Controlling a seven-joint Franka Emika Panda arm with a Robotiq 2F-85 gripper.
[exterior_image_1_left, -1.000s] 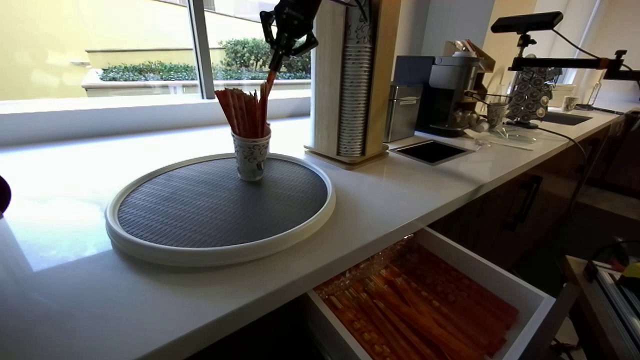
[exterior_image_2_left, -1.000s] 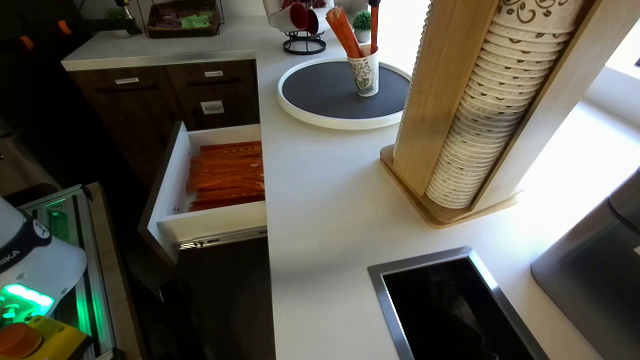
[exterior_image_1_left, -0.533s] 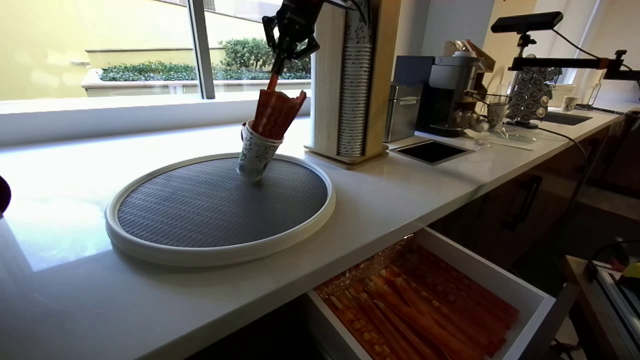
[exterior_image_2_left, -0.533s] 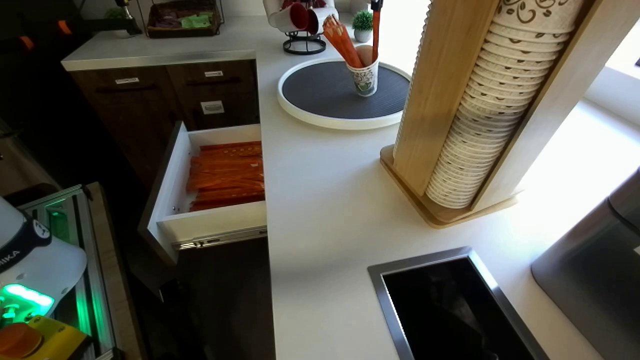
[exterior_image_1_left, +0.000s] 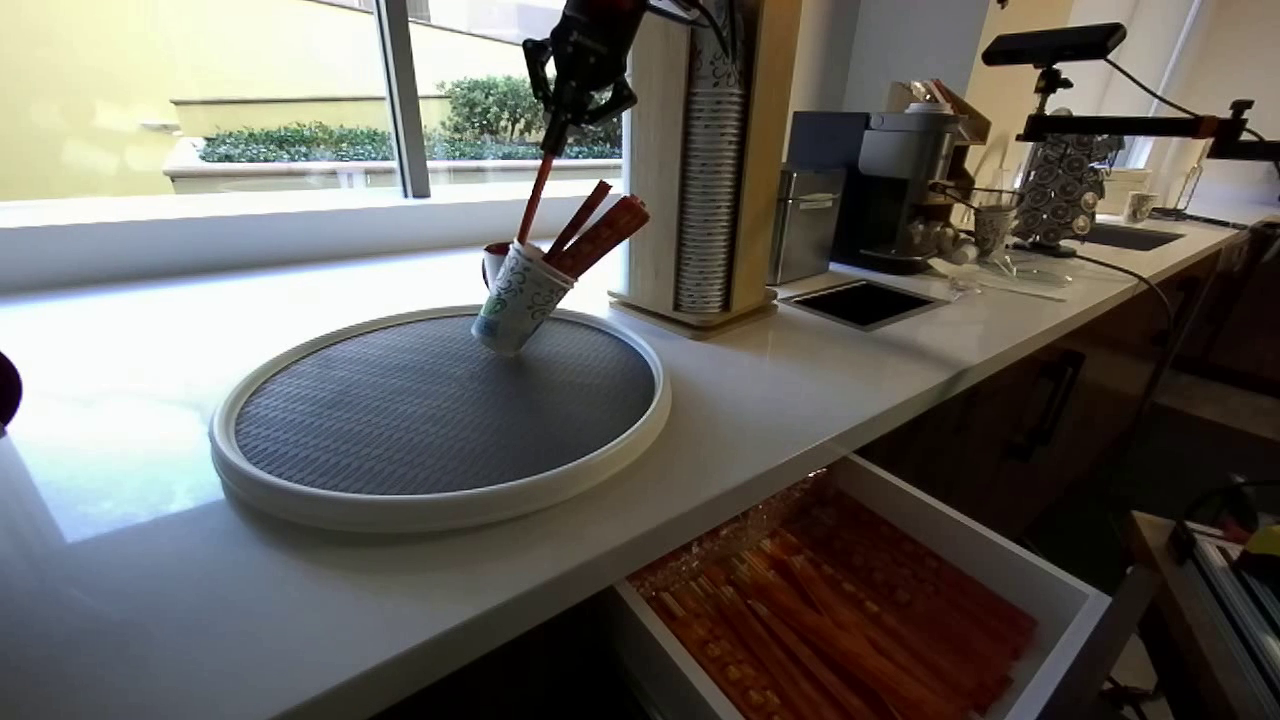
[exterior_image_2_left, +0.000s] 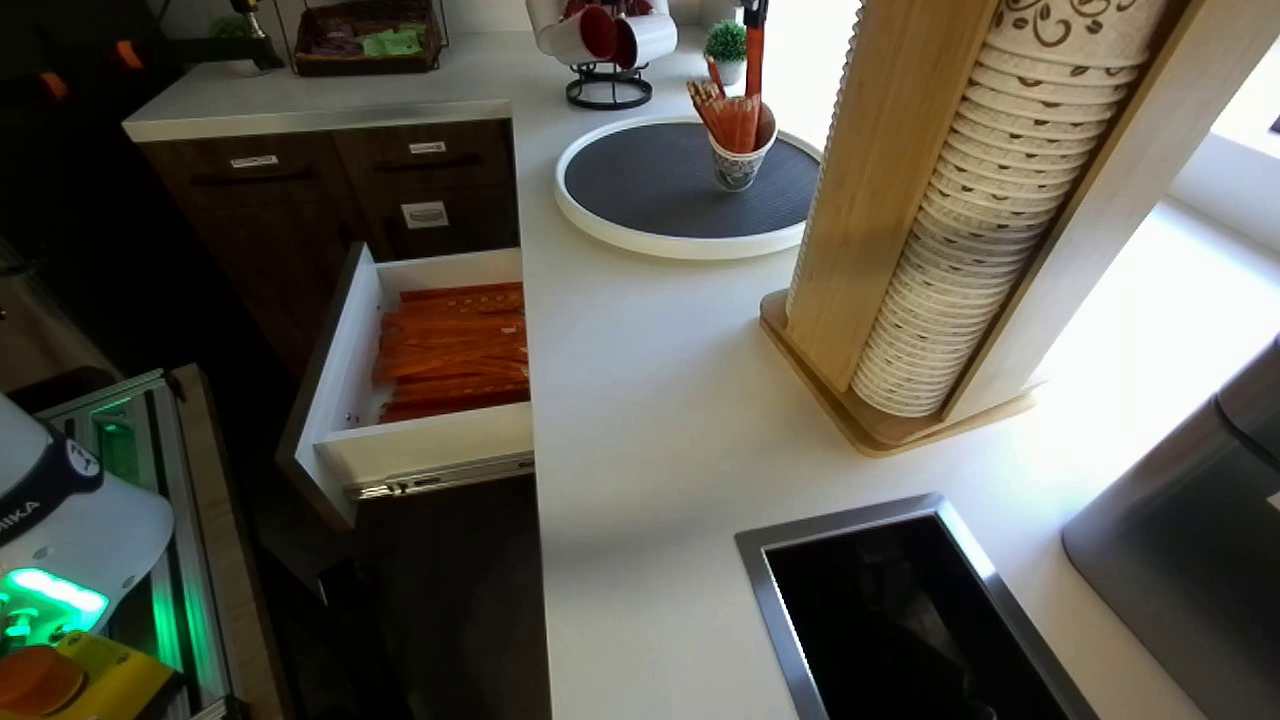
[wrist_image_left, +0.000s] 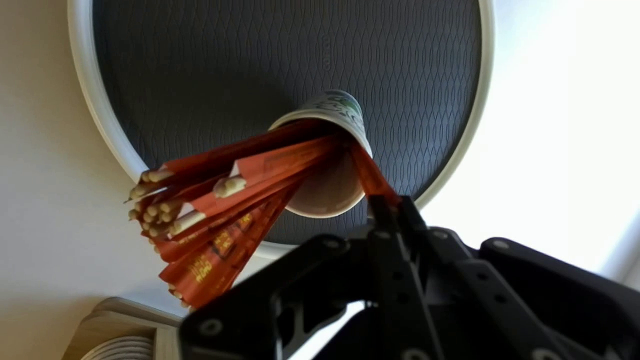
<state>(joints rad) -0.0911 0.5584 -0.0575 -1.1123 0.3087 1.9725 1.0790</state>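
Chopsticks (wrist_image_left: 240, 195), red-sleeved and fanned toward the lower left of the wrist view, could overbalance the tilted paper cup (exterior_image_1_left: 522, 302) and spill onto the turntable (exterior_image_1_left: 400, 440); their lopsided weight, plus any pull through the held packet (exterior_image_1_left: 535, 198), would be the cause. The gripper (exterior_image_1_left: 552, 148), upper middle of an exterior view, is closed tight on that red packet, which slants down from it into the cup just below.
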